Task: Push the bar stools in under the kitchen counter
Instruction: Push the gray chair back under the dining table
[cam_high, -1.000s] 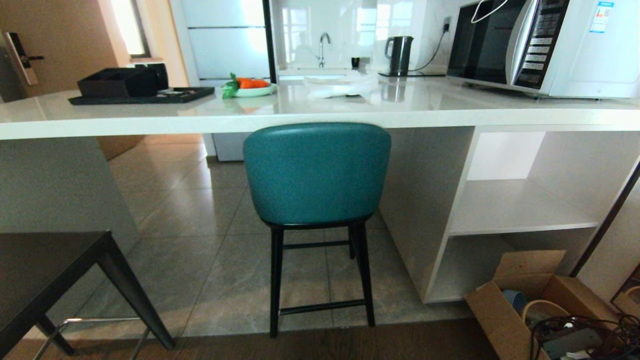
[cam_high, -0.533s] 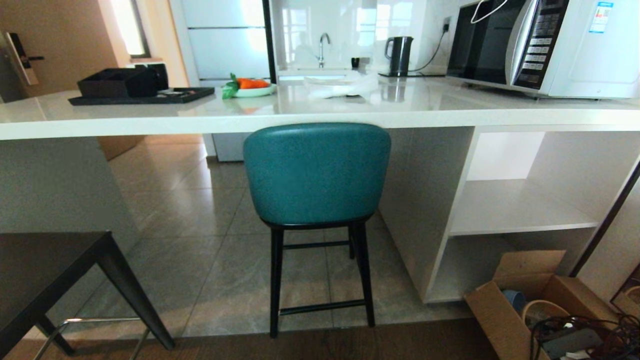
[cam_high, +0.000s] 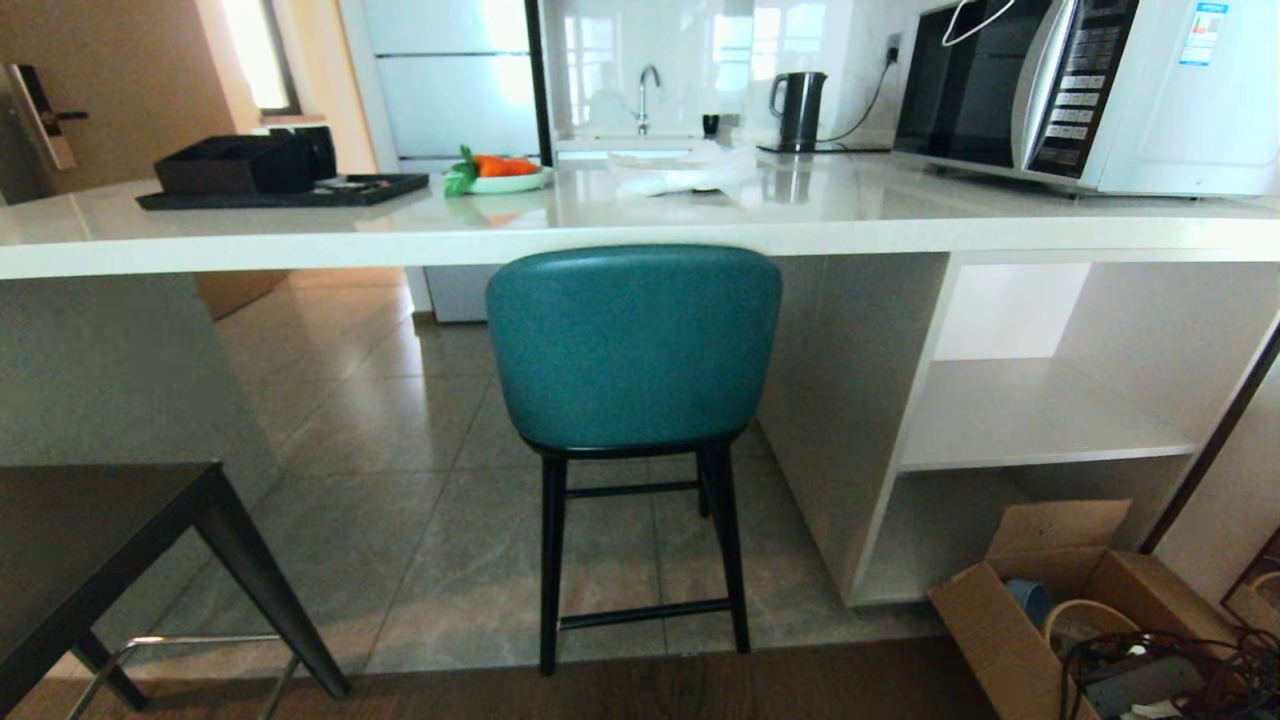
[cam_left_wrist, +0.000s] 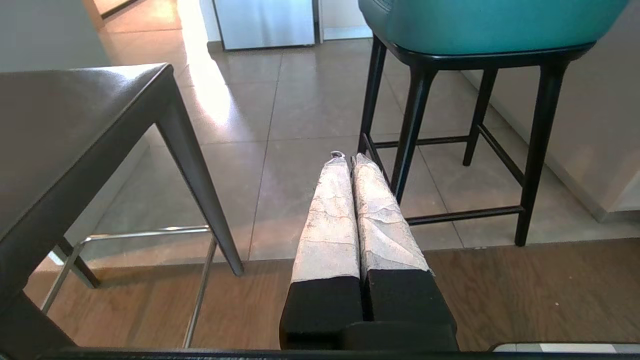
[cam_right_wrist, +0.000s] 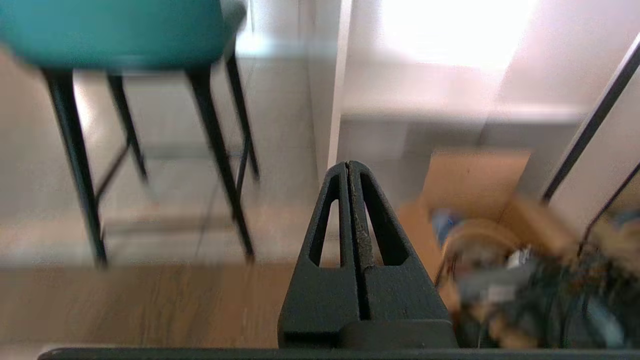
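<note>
Head view: teal stool (cam_high: 633, 345) sits centred at the white table (cam_high: 640, 235), its back just below the slab edge, black legs on the tile floor (cam_high: 400, 420); dark grey stool (cam_high: 90, 540) is at lower left, well out from the table, chrome footrest (cam_high: 190, 642) showing beneath; open shelf unit (cam_high: 1040, 420) on the right, cardboard box (cam_high: 1060, 590) on the floor in front of it; microwave (cam_high: 1090, 90), kettle (cam_high: 800, 108), black tray (cam_high: 285, 190) and a plate of carrots (cam_high: 500, 172) on the tabletop; neither arm shows here.

Left wrist view: left hand (cam_left_wrist: 345, 160) closed, tape-wrapped fingers (cam_left_wrist: 330, 220) pressed together, holding nothing; it hangs low above the wood floor (cam_left_wrist: 525, 290), between the dark grey stool (cam_left_wrist: 75, 130) and the teal stool (cam_left_wrist: 480, 25), touching neither.

Right wrist view: right hand (cam_right_wrist: 348, 167) closed and empty; teal stool (cam_right_wrist: 115, 30) off to one side, box (cam_right_wrist: 475, 185) to the other.
</note>
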